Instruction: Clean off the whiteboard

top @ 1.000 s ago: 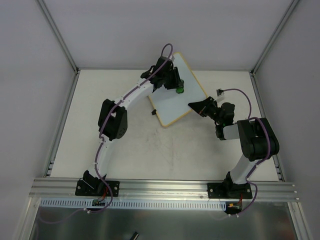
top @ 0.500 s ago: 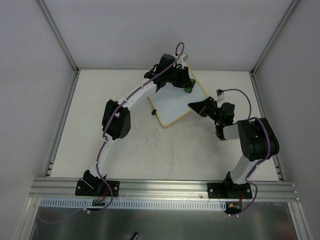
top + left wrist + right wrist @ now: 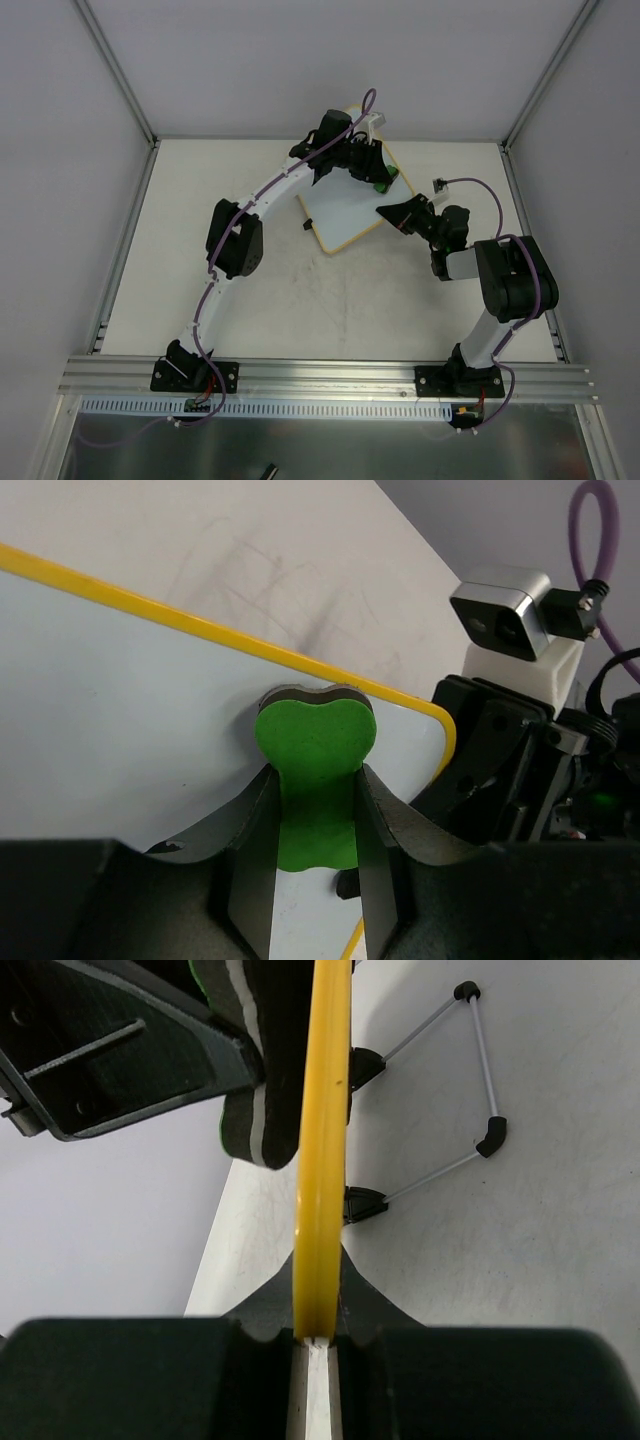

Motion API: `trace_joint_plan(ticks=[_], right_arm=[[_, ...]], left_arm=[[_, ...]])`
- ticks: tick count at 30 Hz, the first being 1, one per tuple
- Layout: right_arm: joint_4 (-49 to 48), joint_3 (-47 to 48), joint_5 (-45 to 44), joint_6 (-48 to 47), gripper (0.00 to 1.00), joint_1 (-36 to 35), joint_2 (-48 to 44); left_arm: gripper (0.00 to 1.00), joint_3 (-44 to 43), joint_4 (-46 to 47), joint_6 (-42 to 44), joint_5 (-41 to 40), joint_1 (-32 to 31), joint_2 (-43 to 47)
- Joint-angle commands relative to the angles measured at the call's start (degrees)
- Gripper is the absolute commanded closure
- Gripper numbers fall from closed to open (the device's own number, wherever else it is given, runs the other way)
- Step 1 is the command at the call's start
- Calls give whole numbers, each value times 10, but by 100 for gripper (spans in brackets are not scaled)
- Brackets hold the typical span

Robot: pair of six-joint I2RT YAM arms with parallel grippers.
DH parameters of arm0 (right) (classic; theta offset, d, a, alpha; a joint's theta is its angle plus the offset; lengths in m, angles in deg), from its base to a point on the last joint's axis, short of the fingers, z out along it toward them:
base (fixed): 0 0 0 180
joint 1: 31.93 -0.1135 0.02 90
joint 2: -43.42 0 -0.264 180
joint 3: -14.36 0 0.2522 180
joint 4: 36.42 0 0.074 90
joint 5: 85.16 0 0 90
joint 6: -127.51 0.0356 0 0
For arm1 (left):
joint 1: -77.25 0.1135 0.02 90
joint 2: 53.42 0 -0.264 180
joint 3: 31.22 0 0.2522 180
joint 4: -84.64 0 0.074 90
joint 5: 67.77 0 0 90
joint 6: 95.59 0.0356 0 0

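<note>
The whiteboard (image 3: 345, 210), white with a yellow frame, stands tilted at the far middle of the table. My left gripper (image 3: 381, 181) is shut on the green eraser (image 3: 314, 780) and presses it against the board's face (image 3: 120, 710) near its far right corner. My right gripper (image 3: 393, 212) is shut on the board's right edge. In the right wrist view the yellow frame (image 3: 322, 1160) runs edge-on between the jaws, with the eraser (image 3: 255, 1070) to its left. No pen marks show on the visible white face.
The board's wire stand (image 3: 470, 1080) and two black clips (image 3: 362, 1203) show behind it in the right wrist view. One black clip (image 3: 303, 226) sticks out at the board's left edge. The white back wall is close behind the board.
My left gripper has slid the eraser rightward across the board, from near its middle to the far right corner. The right gripper and the board have stayed still.
</note>
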Motion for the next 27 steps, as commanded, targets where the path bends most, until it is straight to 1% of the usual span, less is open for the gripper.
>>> trace_joint_plan(ticks=[1, 4, 8, 11, 13, 14, 16, 17, 18, 19, 20, 22, 26, 27], right_arm=[[-90, 4, 71, 3, 100, -27, -30], [-91, 4, 69, 5, 100, -27, -30], [-93, 3, 68, 5, 100, -27, -30], [-93, 4, 68, 5, 100, -27, -29], [-94, 4, 68, 7, 100, -27, -28], [-93, 4, 69, 7, 100, -27, -27], [-92, 4, 69, 7, 100, -27, -28], [-93, 5, 68, 7, 100, -27, -27], [-93, 5, 69, 7, 100, -27, -26], [-93, 5, 69, 7, 100, -27, -26], [-93, 5, 69, 7, 100, -27, -25], [-92, 6, 69, 6, 100, -27, -24], [-92, 7, 69, 7, 100, -27, -23], [-92, 7, 69, 7, 100, -27, -22]], left_arm=[[100, -23, -12, 16, 87, -2, -40], [100, -40, -10, 7, 123, 4, -51], [100, -42, -9, -2, 151, 12, -52], [100, -22, -7, -16, 138, 26, -27], [100, 11, 4, -24, 131, 35, -4], [100, 26, 12, -28, 134, 39, 27], [100, 77, 55, -47, 141, 53, 64], [100, 99, 78, -58, 148, 59, 104], [100, 140, 119, -82, 161, 70, 126], [100, 158, 147, -94, 168, 77, 146], [100, 176, 163, -108, 175, 82, 182], [100, 225, 194, -140, 191, 101, 216], [100, 314, 204, -158, 203, 121, 307], [100, 354, 204, -160, 203, 125, 322]])
